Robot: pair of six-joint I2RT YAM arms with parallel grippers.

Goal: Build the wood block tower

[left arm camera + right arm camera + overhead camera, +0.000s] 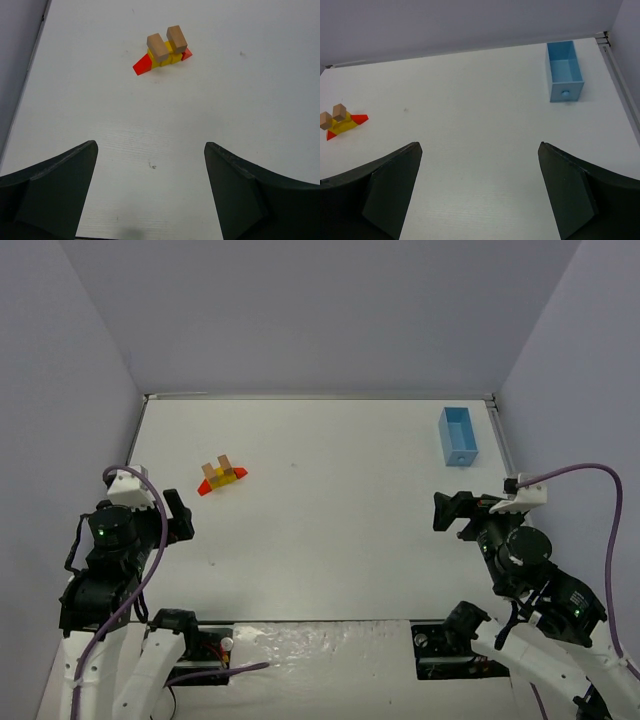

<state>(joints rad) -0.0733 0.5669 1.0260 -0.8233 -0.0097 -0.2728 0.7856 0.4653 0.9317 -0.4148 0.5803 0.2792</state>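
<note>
The wood block tower stands at the left of the white table: two tan cuboids upright on yellow pieces, with a red wedge at each end. It also shows in the left wrist view and at the far left of the right wrist view. My left gripper is open and empty, a short way in front of and left of the tower. My right gripper is open and empty, far to the right of the tower.
A light-blue rectangular box lies open at the back right, near the table's right rail; it also shows in the right wrist view. Grey walls enclose the table on the left, back and right.
</note>
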